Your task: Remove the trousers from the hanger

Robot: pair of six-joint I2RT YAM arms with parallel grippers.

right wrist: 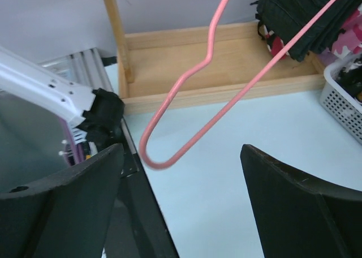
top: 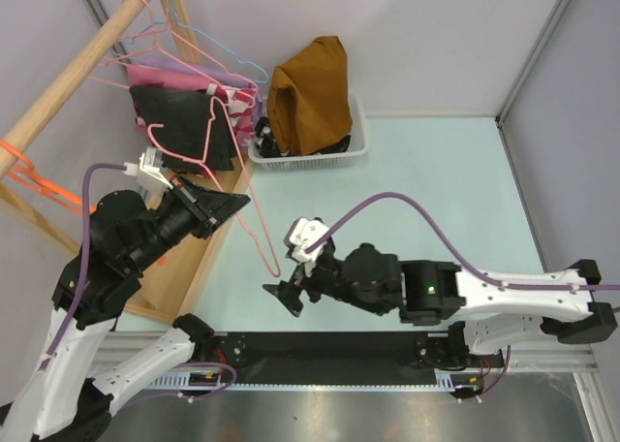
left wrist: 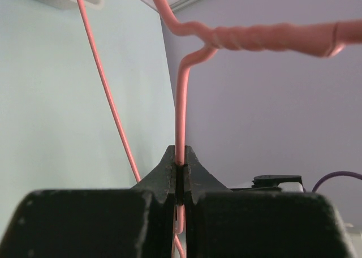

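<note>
Surface: a pale mint-green worktop (top: pixel 426 190), bare between your two arms and bounded by lilac-grey walls (top: pixel 417 35).
Left side: a wooden clothes rail (top: pixel 77 64) slants over a wooden base tray (right wrist: pixel 237 54). Black cloth (top: pixel 179 127) and pink cloth hang from wire hangers there.
Trousers: the rust-brown trousers (top: pixel 310 93) sit heaped in the white basket (top: pixel 358 142) at the back wall. Their long axis is upright and the folded peak points up, well above the rim. A black-and-white cloth (top: pixel 263 137) shows in the basket's left end, too bunched for you to tell its direction.
Hanger: the pink wire hanger (top: pixel 254 231) carries no cloth. It runs lengthwise from the rail side down toward the near edge, and its rounded end hangs over the worktop.
Left fingers (left wrist: pixel 180 179): pressed together on the hanger's wire just below its twisted neck.
Right fingers (top: pixel 283 295): spread wide and holding nothing, close to the hanger's rounded end but apart from it.
</note>
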